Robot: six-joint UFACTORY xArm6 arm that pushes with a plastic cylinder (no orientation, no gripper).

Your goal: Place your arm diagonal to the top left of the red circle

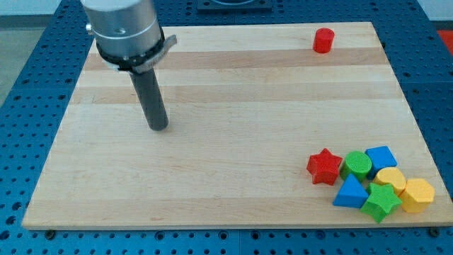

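The red circle (323,40) stands near the top right corner of the wooden board (226,106). My tip (158,127) rests on the board in the left half, far to the left of the red circle and lower in the view. No block touches my tip.
A cluster of blocks sits at the bottom right: a red star (325,166), a green circle (358,165), a blue block (381,158), a yellow circle (390,179), a blue triangle (350,193), a green star (381,202) and a yellow hexagon (417,195).
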